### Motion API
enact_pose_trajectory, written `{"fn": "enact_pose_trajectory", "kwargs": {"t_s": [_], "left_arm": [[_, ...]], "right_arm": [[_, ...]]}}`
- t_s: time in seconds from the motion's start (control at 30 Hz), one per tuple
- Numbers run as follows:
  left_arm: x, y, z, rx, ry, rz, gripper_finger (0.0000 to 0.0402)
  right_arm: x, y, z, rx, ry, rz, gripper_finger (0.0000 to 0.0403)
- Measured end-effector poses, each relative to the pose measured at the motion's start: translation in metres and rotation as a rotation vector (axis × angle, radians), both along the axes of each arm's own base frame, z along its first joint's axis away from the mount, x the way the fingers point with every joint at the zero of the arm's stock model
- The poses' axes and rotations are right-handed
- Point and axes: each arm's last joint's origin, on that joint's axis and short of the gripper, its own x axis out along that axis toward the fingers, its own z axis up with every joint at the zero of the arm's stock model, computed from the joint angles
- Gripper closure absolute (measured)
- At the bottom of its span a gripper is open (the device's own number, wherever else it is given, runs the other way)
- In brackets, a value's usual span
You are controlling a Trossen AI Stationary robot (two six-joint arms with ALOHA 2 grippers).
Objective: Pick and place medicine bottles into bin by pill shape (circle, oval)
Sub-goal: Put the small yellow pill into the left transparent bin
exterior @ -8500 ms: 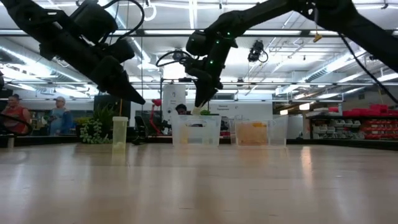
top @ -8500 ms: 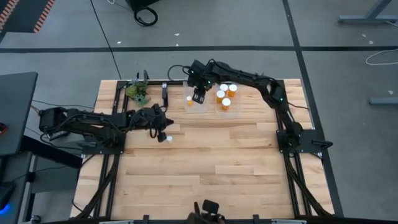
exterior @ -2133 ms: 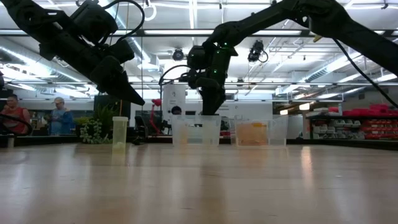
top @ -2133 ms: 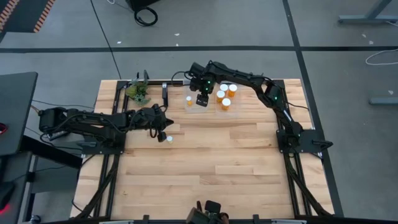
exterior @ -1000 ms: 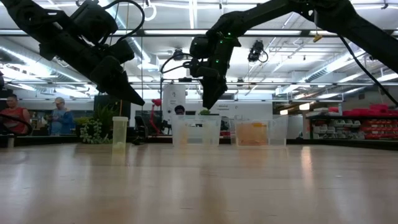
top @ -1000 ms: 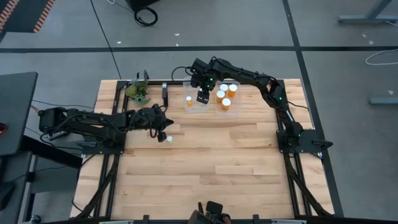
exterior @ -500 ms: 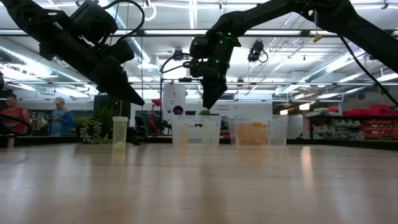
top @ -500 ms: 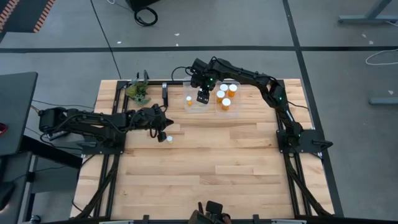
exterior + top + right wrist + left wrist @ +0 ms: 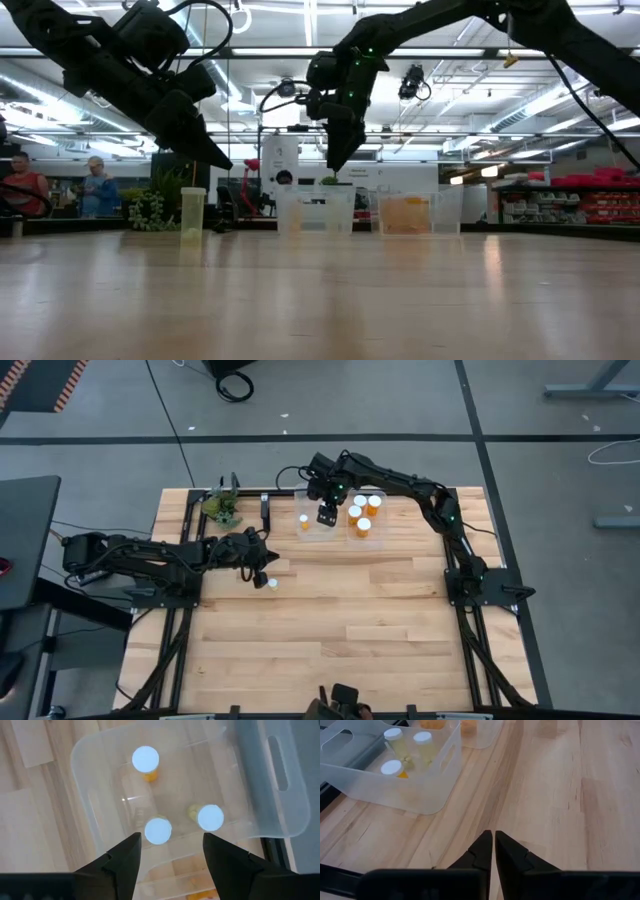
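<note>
The pale planked wooden counter (image 9: 340, 620) carries two clear plastic bins (image 9: 190, 780) at its far edge. The right tool (image 9: 324, 516) hovers over the left bin, fingers spread and empty, three white-capped medicine bottles (image 9: 145, 759) standing below: a drop looks finished. The left tool (image 9: 493, 851), fingers together, waits beside one lone bottle (image 9: 271, 583), likely next to grasp.

bright ceiling lights; soft shadows; glare on caps; backdrop blurred
</note>
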Motion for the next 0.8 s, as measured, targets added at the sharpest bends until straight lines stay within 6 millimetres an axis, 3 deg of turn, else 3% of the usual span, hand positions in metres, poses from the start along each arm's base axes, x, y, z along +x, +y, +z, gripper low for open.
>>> {"fn": "enact_pose_trajectory", "kwargs": {"t_s": [0.3,0.6,0.8], "left_arm": [[0.0,0.0,0.0,0.002,-0.001,0.002,0.0376],[-0.002,-0.002,0.002,-0.019,0.001,-0.027,0.0369],[-0.002,-0.009,0.016,-0.074,0.06,-0.063,0.037]], "right_arm": [[-0.007,0.015,0.036,-0.041,-0.087,0.007,0.0182],[0.009,0.055,0.04,-0.041,-0.107,0.103,0.0182],[0.018,0.08,0.04,-0.039,-0.108,0.165,0.0182]]}}
